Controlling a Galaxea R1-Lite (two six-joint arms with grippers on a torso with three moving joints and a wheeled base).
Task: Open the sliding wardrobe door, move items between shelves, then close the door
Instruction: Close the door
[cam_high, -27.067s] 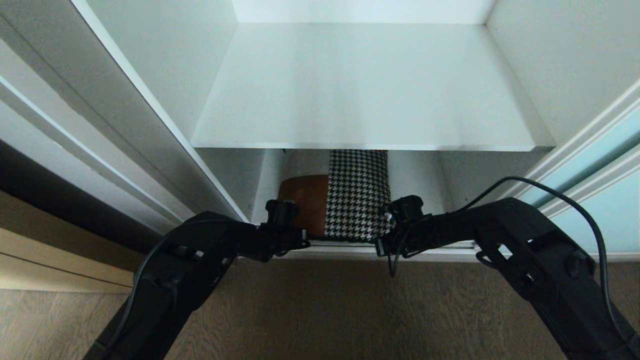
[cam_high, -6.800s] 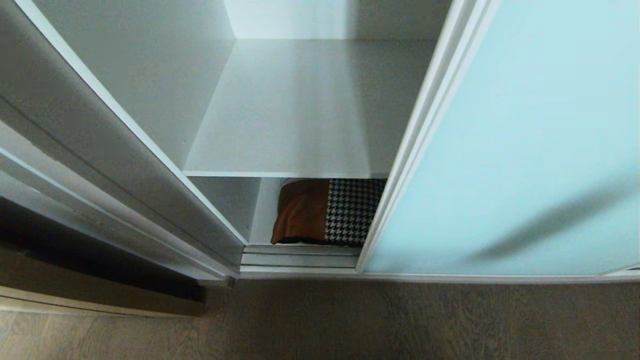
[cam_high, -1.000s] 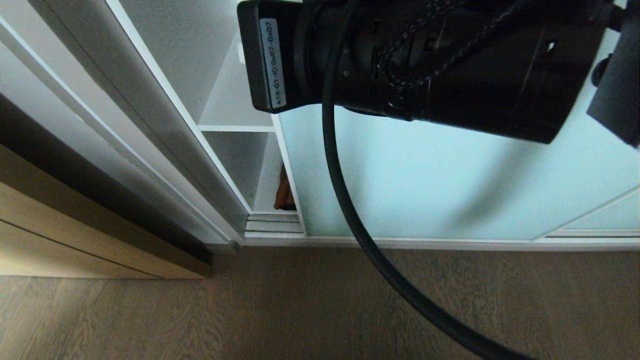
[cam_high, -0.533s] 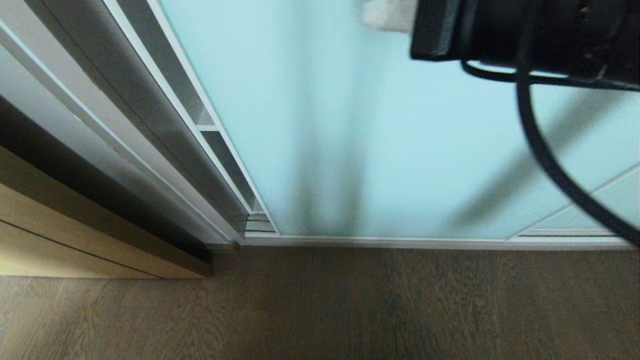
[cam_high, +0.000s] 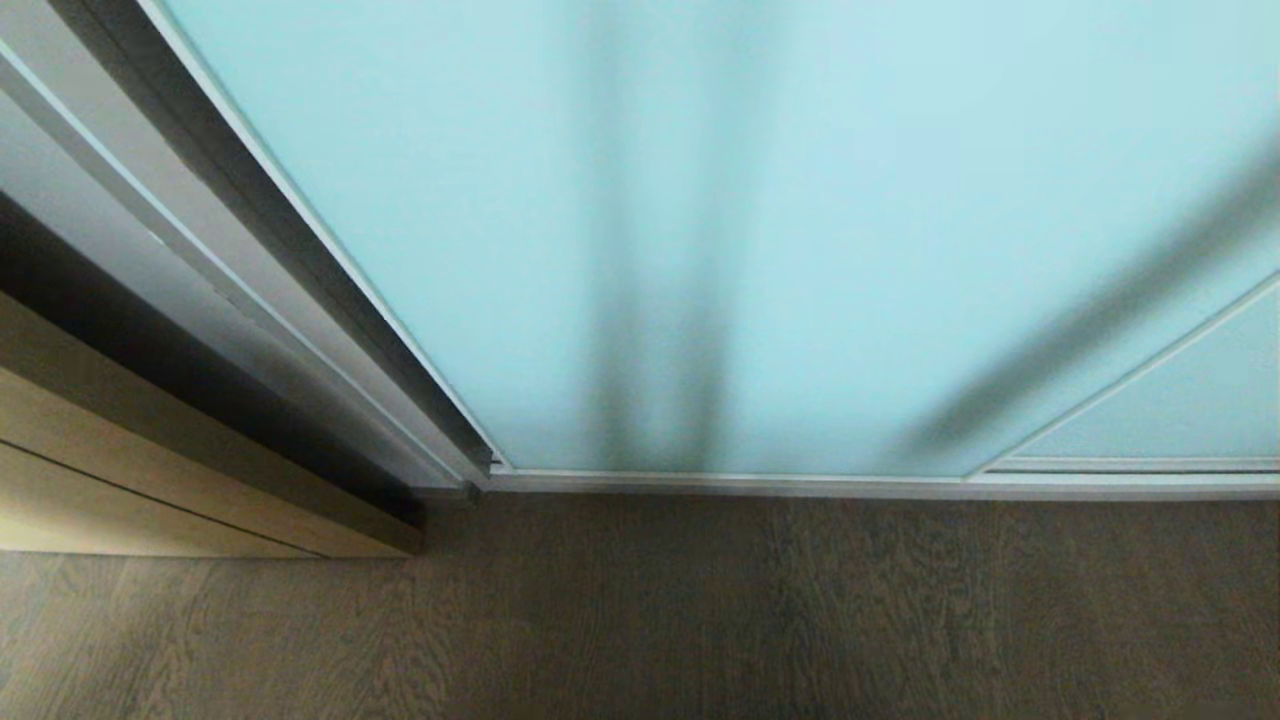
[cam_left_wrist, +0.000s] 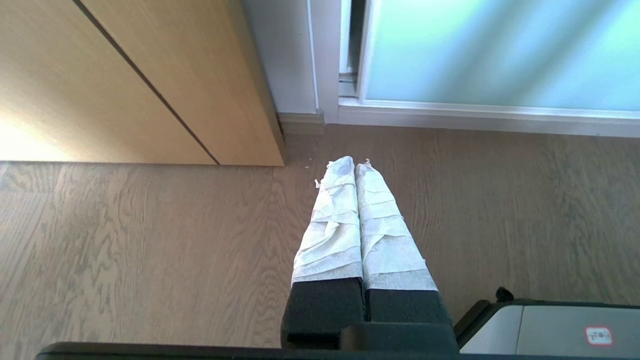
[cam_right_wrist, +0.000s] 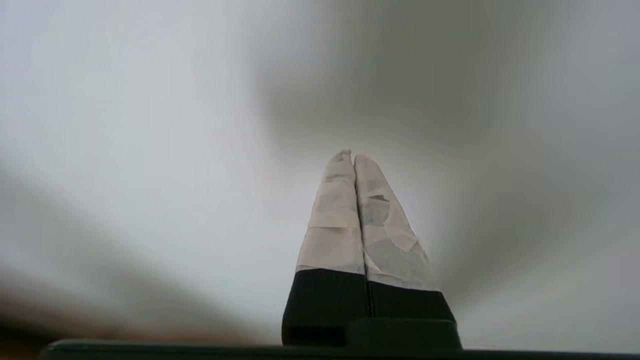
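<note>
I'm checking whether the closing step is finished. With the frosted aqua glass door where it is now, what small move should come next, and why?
Probably just lower the right gripper to rest; no more pushing seems needed. The frosted pale aqua glass sliding door in its slim silver-white frame covers the whole opening in the head view, its edge against the white wardrobe side frame, with no shelf showing. The left gripper hangs shut over the wooden floor.

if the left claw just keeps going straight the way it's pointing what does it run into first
Probably the wooden floor: the shut left claw slants down toward it, short of the wardrobe's bottom rail. Depth is uncertain.

Blurred surroundings beyond right tool (cam_right_wrist: 353, 156)
</note>
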